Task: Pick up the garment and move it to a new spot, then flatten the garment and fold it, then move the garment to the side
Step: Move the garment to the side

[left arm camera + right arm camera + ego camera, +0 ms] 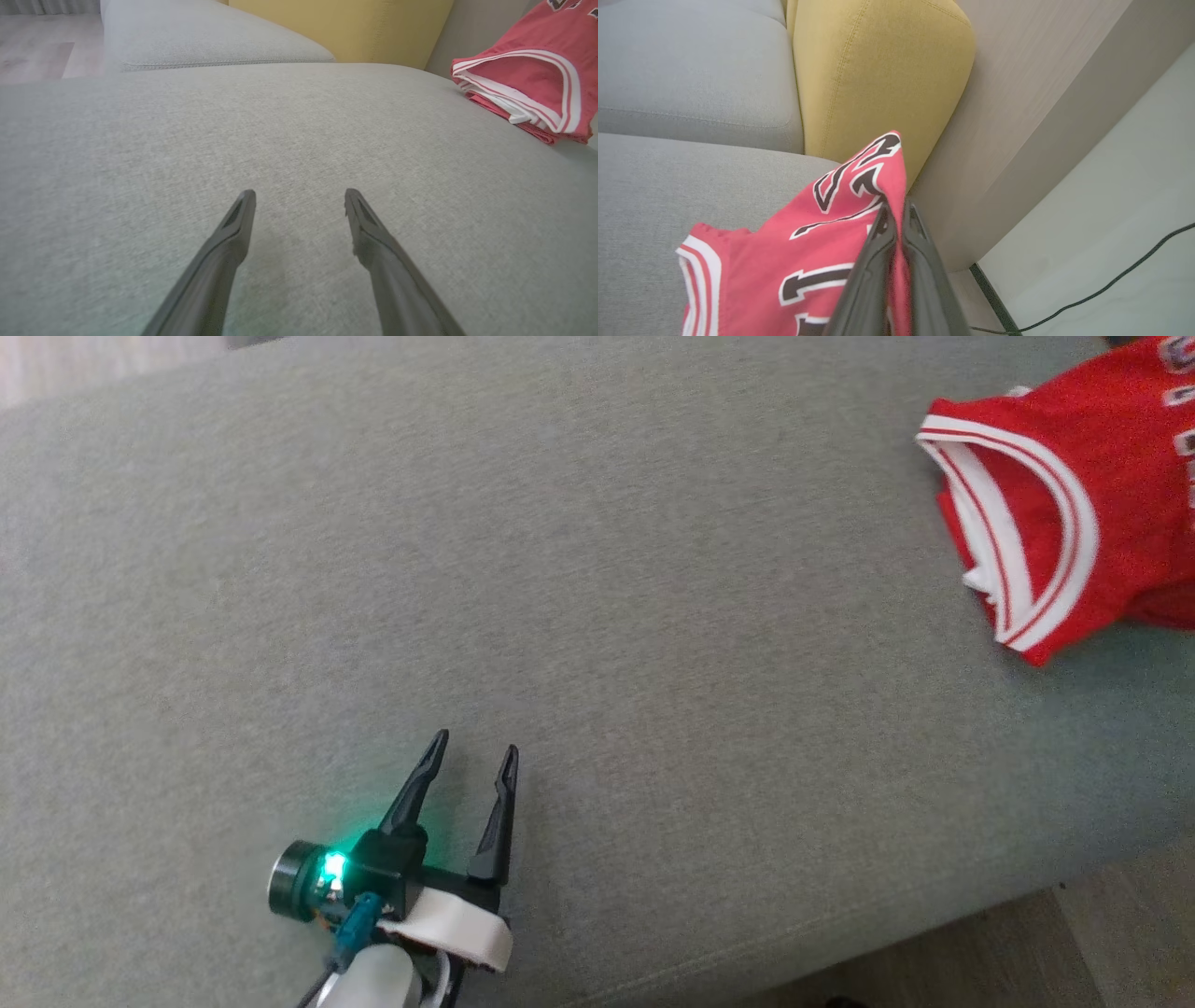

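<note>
Clamped tight on the red white-trimmed fabric garment (808,242) with the right gripper (896,211).
Poised over the grey woven cushion (560,569) with the left gripper (474,749), 2 fingers (415,793) spread, empty.

1. Your left gripper (473,751) has two long, black, tapering fingers just beyond the green light (333,868).
2. Left of that light you see a dark round cap (289,891).
3. Below the light is a teal plug (359,919); right of it, a white collar (457,933).
4. Your right gripper (896,212) has dark grey fingers, slotted near the tips.
</note>
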{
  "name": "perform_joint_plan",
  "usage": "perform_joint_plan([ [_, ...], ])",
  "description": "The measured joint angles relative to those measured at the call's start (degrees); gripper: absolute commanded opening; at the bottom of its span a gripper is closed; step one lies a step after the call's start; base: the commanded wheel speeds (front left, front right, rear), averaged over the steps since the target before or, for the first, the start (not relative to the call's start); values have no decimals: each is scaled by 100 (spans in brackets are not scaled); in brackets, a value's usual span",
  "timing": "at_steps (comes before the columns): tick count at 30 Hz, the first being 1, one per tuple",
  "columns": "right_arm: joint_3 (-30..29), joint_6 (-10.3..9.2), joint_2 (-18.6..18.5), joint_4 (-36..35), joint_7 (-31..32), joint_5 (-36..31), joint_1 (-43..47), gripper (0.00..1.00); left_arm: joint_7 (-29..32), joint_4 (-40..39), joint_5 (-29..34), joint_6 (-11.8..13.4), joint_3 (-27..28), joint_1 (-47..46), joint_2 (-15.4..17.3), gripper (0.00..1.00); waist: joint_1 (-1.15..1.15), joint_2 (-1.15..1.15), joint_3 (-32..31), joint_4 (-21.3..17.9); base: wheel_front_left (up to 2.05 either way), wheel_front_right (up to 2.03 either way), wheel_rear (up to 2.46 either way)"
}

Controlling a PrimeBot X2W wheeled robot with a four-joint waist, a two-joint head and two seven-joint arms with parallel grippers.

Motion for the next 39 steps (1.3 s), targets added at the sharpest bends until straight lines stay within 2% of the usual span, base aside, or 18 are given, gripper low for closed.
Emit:
perform_joint_plan([
  [1, -112, 0, -38, 81, 0, -121, -34, 0, 0, -10, -9, 2, 24, 0, 1, 100, 0, 0, 27, 51, 0, 0, 0],
  [2, -197, 0, -73, 159, -1, -255, -67, 64, 0, -23, -20, 5, 42, 1, 0, 100, 0, 0, 53, 89, 0, 0, 0],
  [3, -281, 0, -87, 208, -1, -409, -83, 100, 0, -26, -19, 7, 66, 1, 1, 100, 0, 0, 76, 116, 0, 0, 0],
  [6, -615, 0, -55, 380, -20, -683, -149, 100, 0, -25, -18, 7, 112, 0, 1, 100, 0, 0, 106, 133, 0, 0, 0],
  [9, -876, 0, 113, 370, -308, -826, -164, 100, 0, -27, -4, 12, 197, 0, -2, 100, 0, 0, 101, 85, 0, 0, 0],
  [14, -749, 0, 643, 159, -595, -943, -160, 100, 0, -93, -56, 107, 405, -5, -7, 100, 0, 0, 55, 30, 0, 0, 0],
  [20, -498, 0, 1418, -638, -683, -708, 57, 100, 0, -125, -116, 259, 672, -6, -5, 100, 0, 0, -49, 156, 0, 0, 0],
  [23, -349, 0, 1723, -1106, -684, -423, 513, 100, 0, -151, -132, 359, 747, -5, -9, 100, -1, 0, -101, 343, 0, 0, 0],
  [27, -42, 0, 1995, -1385, -684, -204, 1225, 100, 0, -242, -459, 556, 956, -2, -10, 100, -1, 0, -179, 693, 0, 0, 0],
  [39, -335, 0, 2329, -1626, -684, -49, 2253, 100, 0, -169, -620, 635, 1178, 38, -18, 100, -1, 0, -360, 1832, 0, 0, 0],
])
